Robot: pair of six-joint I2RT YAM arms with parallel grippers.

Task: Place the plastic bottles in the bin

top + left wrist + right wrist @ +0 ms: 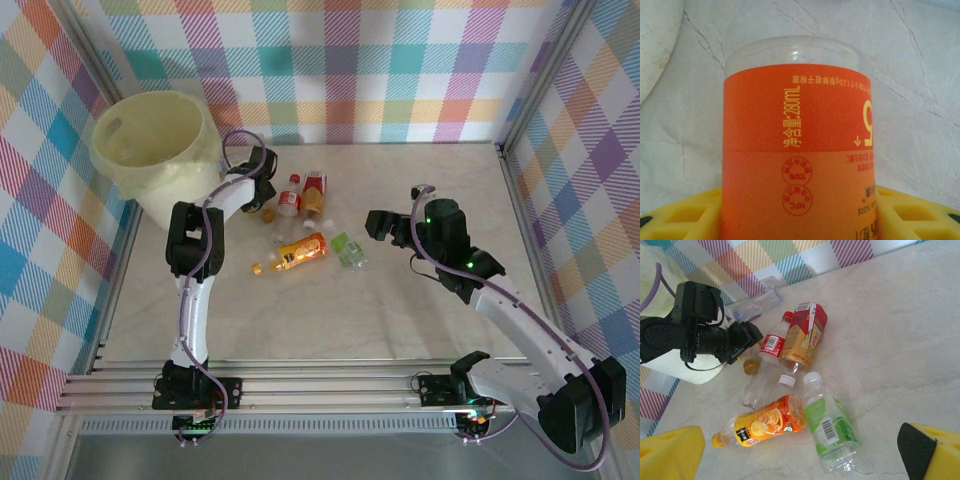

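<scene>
The left claw (pixel 262 192) sat at the upper left of the top view, just beside the bin (pixel 165 185), with its yellow fingers (pixel 680 217) pressed against both sides of an orange-labelled bottle (pixel 797 140) above the pale worktop (pixel 920 100). The right claw (pixel 385 228) hovered right of centre, its fingers spread wide with nothing between them. Near the middle of the frame lay an orange juice bottle (pixel 765 421) with a green-labelled bottle (pixel 830 427) just beside it, and above them a red-capped clear bottle (pixel 767 360) and a red-and-gold bottle (pixel 804 337) side by side.
</scene>
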